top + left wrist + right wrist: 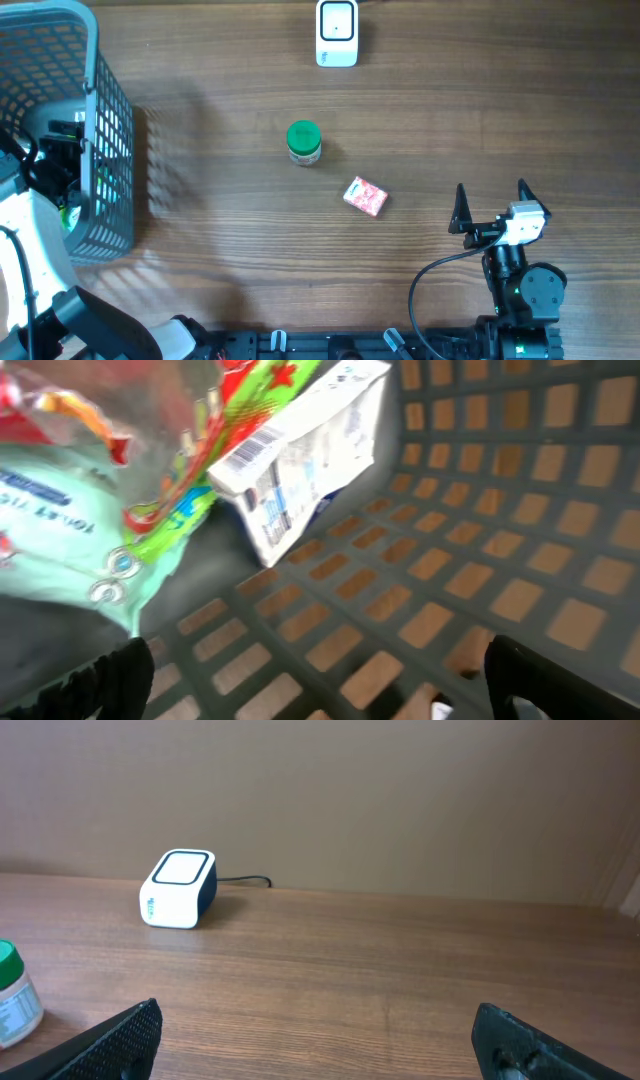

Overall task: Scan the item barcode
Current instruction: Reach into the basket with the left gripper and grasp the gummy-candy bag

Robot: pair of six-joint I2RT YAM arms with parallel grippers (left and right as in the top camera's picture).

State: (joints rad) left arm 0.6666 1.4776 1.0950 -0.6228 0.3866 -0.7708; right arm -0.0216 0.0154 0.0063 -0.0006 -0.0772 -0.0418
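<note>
Two claws: the left claw (325, 690) hangs wide open and empty inside the grey plastic lattice basket (96, 100) at the table's left edge; the right claw (491, 195) is also spread wide and empty, near right.
Item: a white printed cardboard carton (300, 470) lies tilted in the basket, leaning on a bright green-and-red plastic packet (60, 530).
Barcode: a black-and-white barcode (245, 455) on the carton's narrow end.
Handling: probably light, stiff but crushable; the smooth card may slip.
Hold: best across the long flat faces, leaving the barcode uncovered.
Scanner: a white rounded plastic scanner block (337, 33), far centre, well apart from the basket.
Table: brown wood-grain table (480, 100), matte.
</note>
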